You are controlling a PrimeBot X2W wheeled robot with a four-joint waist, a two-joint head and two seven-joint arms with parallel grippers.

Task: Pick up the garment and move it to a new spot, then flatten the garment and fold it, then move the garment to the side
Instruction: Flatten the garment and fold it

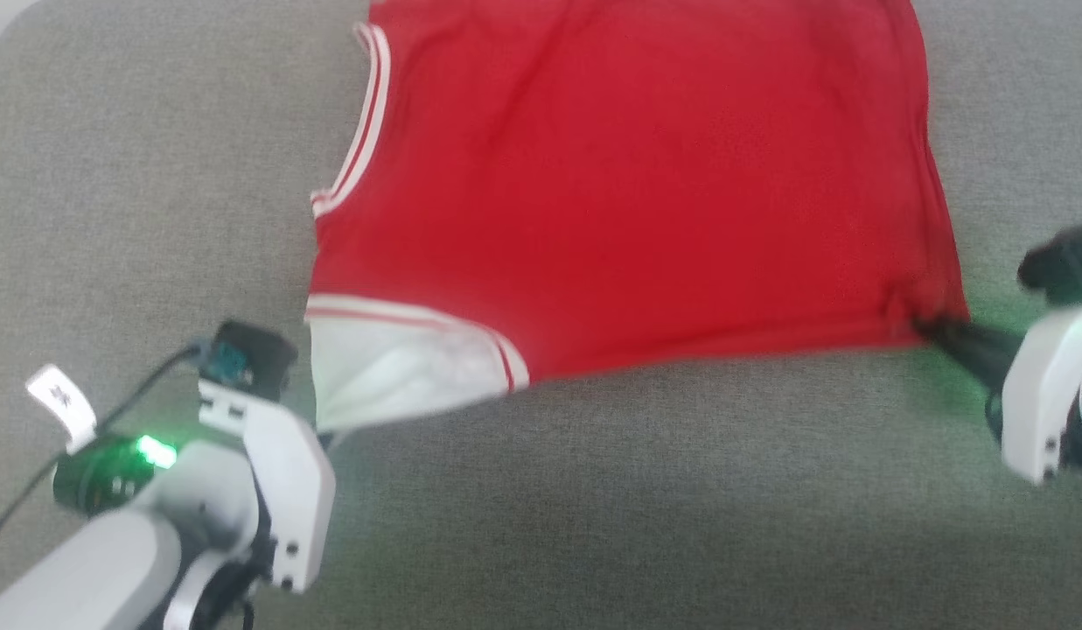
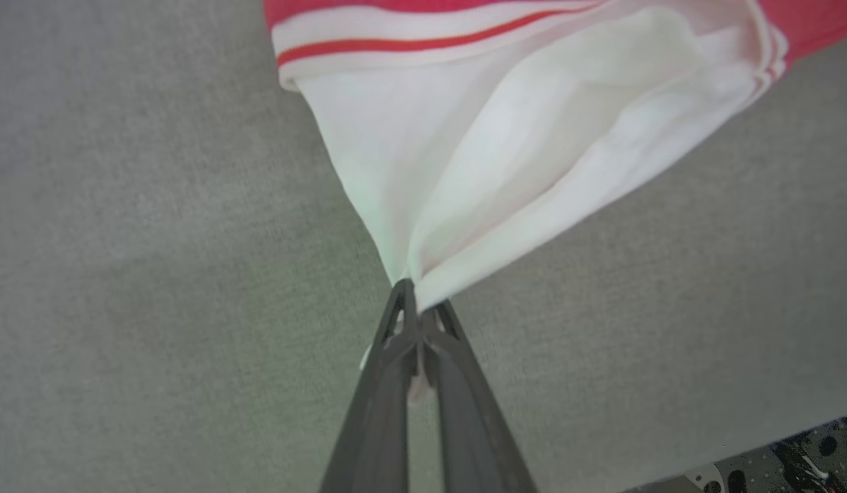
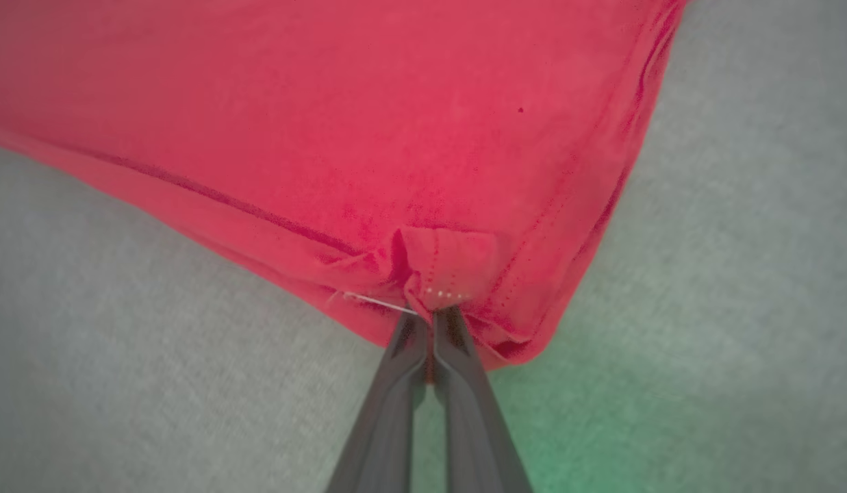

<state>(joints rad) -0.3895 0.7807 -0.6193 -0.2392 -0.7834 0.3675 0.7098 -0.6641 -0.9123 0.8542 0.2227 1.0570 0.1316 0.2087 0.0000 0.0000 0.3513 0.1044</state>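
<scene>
Left claw (image 2: 416,293) pinching sleeve (image 2: 505,157) of garment (image 1: 645,175), right claw (image 3: 433,316) pinching hem corner (image 3: 450,270)

Left tool (image 2: 411,296) clamped tight; right tool (image 3: 433,316) clamped tight.

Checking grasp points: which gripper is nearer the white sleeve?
Left. The left gripper is shut on the tip of the sleeve; the right gripper pinches the garment at its far red corner.
</scene>
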